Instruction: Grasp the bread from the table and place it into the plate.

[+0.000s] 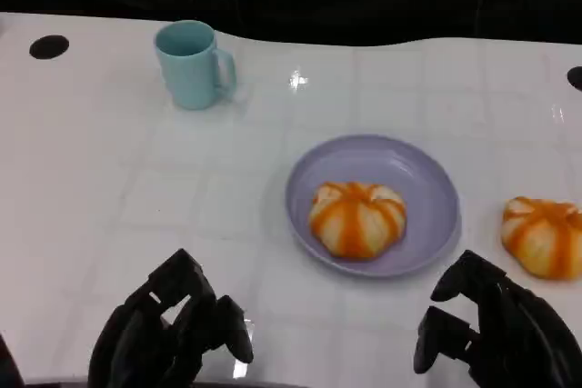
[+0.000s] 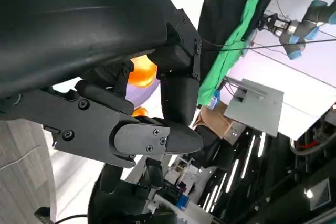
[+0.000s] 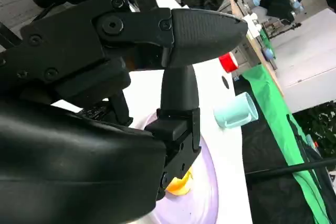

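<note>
One orange-striped round bread bun (image 1: pixel 357 218) already sits in the lilac round plate (image 1: pixel 435 190), a second bun (image 1: pixel 543 235) waits near the white table's (image 1: pixel 109 179) right edge, and the left hand (image 1: pixel 173 329) and right hand (image 1: pixel 496 329) hover empty, fingers nearly closed.

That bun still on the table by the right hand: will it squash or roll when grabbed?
The bun looks soft and puffy, so it probably dents under a firm squeeze. It seems to sit on a flat base, so rolling seems unlikely. Its glossy orange stripes may be slightly slick or sticky.
</note>
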Robot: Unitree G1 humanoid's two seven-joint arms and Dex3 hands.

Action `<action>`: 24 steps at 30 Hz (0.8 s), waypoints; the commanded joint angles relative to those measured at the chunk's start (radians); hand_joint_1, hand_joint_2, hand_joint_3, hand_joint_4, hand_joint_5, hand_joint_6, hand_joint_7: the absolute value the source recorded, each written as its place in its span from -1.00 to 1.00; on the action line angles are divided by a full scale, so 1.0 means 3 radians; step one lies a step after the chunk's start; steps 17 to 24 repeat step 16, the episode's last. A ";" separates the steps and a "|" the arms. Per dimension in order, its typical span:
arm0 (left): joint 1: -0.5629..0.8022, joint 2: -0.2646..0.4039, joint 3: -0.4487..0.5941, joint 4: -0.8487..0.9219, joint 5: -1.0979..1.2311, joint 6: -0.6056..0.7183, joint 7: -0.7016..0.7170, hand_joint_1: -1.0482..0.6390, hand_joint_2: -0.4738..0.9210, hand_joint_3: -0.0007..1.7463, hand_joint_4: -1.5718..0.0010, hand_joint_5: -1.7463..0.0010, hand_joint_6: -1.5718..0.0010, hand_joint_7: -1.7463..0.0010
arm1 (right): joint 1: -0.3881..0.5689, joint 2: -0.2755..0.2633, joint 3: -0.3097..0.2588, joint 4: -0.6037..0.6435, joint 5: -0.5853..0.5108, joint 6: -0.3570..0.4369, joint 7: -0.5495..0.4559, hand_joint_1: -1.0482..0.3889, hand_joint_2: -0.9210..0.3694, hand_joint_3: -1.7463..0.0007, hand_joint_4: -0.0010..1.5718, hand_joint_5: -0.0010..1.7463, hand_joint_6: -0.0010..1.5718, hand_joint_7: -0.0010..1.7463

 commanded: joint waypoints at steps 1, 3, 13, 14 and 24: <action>-0.0011 0.0030 0.0031 0.0062 0.0020 -0.0055 -0.0030 -0.40 1.00 -0.57 0.03 -1.00 0.33 -1.00 | -0.0013 -0.0031 -0.0042 -0.0015 0.0031 -0.0002 -0.0011 -0.28 -1.00 0.43 -0.01 1.00 -0.39 0.99; -0.0019 0.0030 0.0032 0.0076 0.0022 -0.0058 -0.0029 -0.39 1.00 -0.58 0.02 -1.00 0.33 -1.00 | -0.0016 -0.0033 -0.0048 -0.0012 0.0032 0.0002 -0.0014 -0.28 -1.00 0.43 -0.02 1.00 -0.39 0.99; -0.0057 0.0006 0.0030 0.0155 0.0049 -0.0121 0.0007 -0.40 1.00 -0.60 0.00 -1.00 0.31 -1.00 | -0.0029 -0.0059 -0.0068 0.0016 0.0022 -0.0005 0.0005 -0.29 -1.00 0.43 -0.03 1.00 -0.41 0.99; -0.0063 0.0003 0.0033 0.0170 0.0050 -0.0131 0.0002 -0.40 1.00 -0.60 0.00 -1.00 0.31 -1.00 | -0.0028 -0.0064 -0.0063 0.0014 0.0007 -0.0013 0.0000 -0.28 -1.00 0.42 -0.03 1.00 -0.41 0.99; -0.0078 -0.0002 0.0037 0.0212 0.0053 -0.0158 -0.0019 -0.40 1.00 -0.61 0.00 -1.00 0.31 -1.00 | -0.0028 -0.0065 -0.0063 0.0021 0.0007 -0.0013 -0.0002 -0.29 -1.00 0.41 -0.04 1.00 -0.42 1.00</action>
